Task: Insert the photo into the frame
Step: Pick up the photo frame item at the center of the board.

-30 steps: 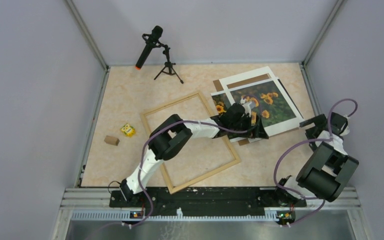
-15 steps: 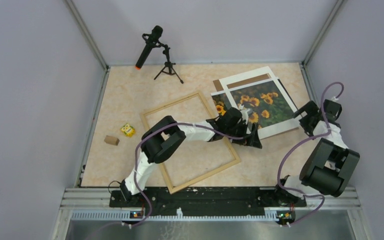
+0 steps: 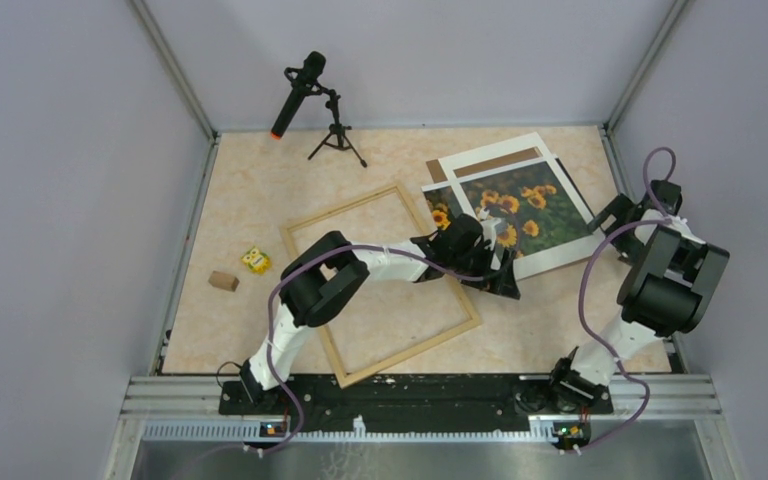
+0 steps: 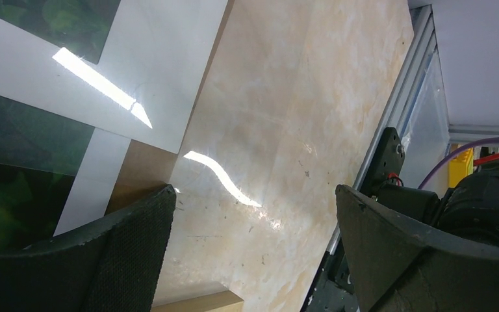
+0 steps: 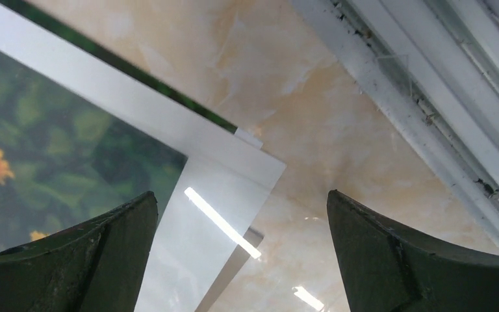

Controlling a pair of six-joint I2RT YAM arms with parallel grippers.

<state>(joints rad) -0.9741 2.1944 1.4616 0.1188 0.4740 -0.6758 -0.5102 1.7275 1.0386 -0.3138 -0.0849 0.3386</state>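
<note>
In the top view the photo (image 3: 525,205) lies flat at the far right of the worktop (image 3: 260,180), stacked with a white mat (image 3: 490,148) and a brown backing board (image 3: 500,161). It is outside the wooden frame (image 3: 345,208), which rests askew at mid-worktop, and neither has shifted since a second ago. The left gripper (image 3: 505,278) has drawn back slightly toward the near edge of the stack and its elbow has slid left. The right gripper (image 3: 615,213) has moved farther away from the arm bases, up to the stack's right corner, and its elbow now stands higher. A microphone on a tripod (image 3: 305,95), a small yellow object (image 3: 255,260) and a brown block (image 3: 224,281) sit unchanged. From the left wrist, the left gripper (image 4: 253,253) has its fingers (image 4: 123,260) spread wide with nothing between them. They hang over bare worktop (image 4: 286,130), beside the mat's (image 4: 162,65) edge and a strip of board (image 4: 146,169). From the right wrist, the right gripper (image 5: 240,260) also has its fingers (image 5: 416,253) released and wide. They straddle the white corner just beside the sunflower photo (image 5: 52,149), with a metal rail (image 5: 429,97) beyond.
</note>
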